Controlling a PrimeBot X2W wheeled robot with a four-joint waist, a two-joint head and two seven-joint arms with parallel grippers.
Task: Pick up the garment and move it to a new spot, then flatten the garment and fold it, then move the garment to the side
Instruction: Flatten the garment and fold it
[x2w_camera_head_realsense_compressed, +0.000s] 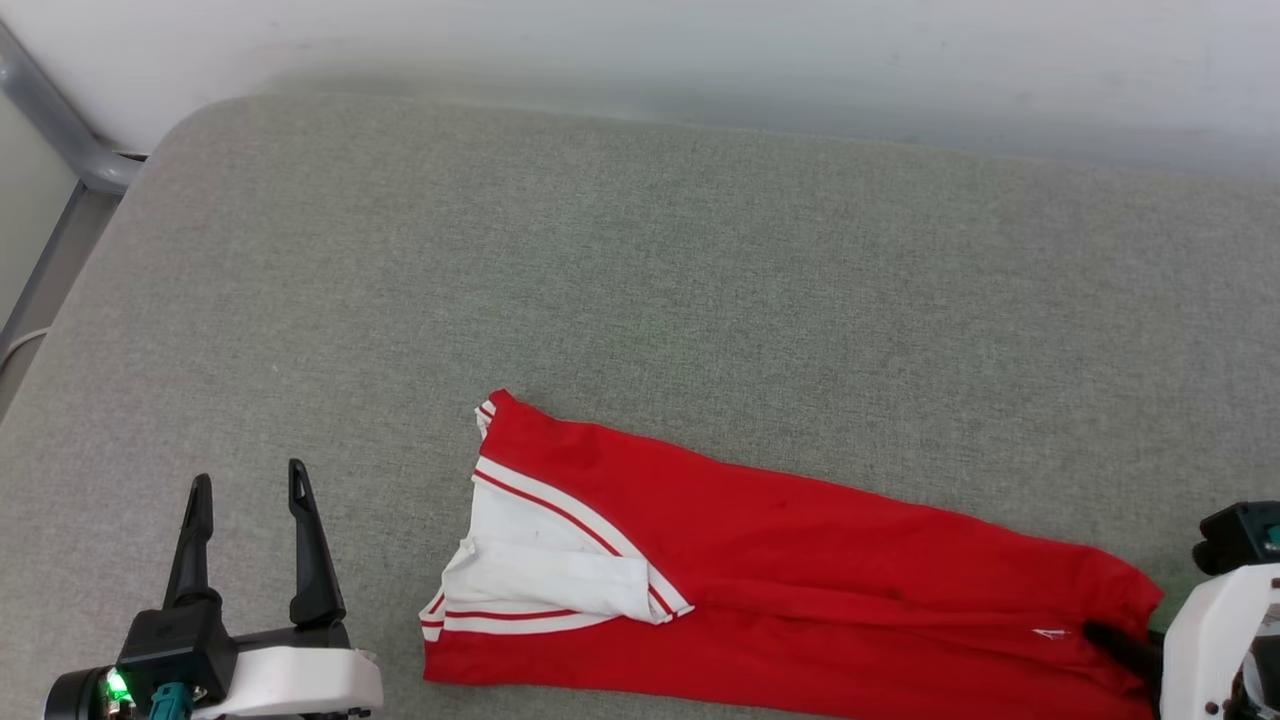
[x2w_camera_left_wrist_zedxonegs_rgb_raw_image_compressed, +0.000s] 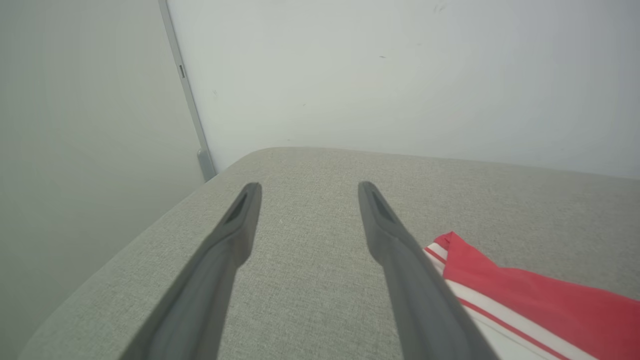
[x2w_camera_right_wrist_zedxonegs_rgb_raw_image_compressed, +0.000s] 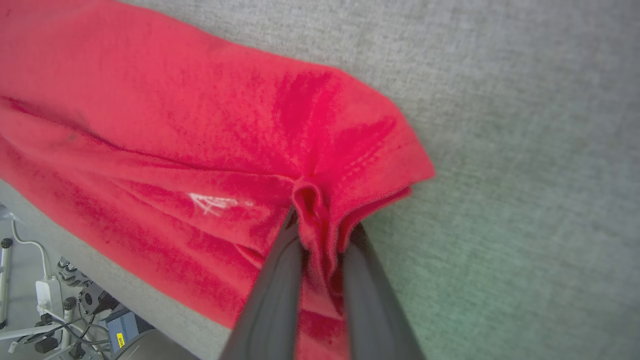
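I'm working over a wide pad (x2w_camera_head_realsense_compressed: 620, 250) covered in grey-green woven cloth, with a rounded corner at the far left. Behind it stands a plain pale wall (x2w_camera_head_realsense_compressed: 700, 40), and a grey metal tube (x2w_camera_head_realsense_compressed: 60, 130) runs down past that far-left corner. Past the pad's near edge, my right wrist view shows cables and a white power strip (x2w_camera_right_wrist_zedxonegs_rgb_raw_image_compressed: 47, 300) on the floor.

The garment (x2w_camera_head_realsense_compressed: 800, 560) lies on the near part of the pad as a long red strip running left to right. At its left end a white sleeve (x2w_camera_head_realsense_compressed: 545, 575) with red stripe trim is folded on top.

My right gripper (x2w_camera_right_wrist_zedxonegs_rgb_raw_image_compressed: 322, 225) is at the strip's right end, and its two dark fingers are clenched on a bunched fold of the red cloth by the hem. A small white mark shows on the fabric just left of the grip.

My left gripper (x2w_camera_head_realsense_compressed: 248, 475) hangs above bare pad, just left of the sleeve end, with its fingers spread and nothing between them.
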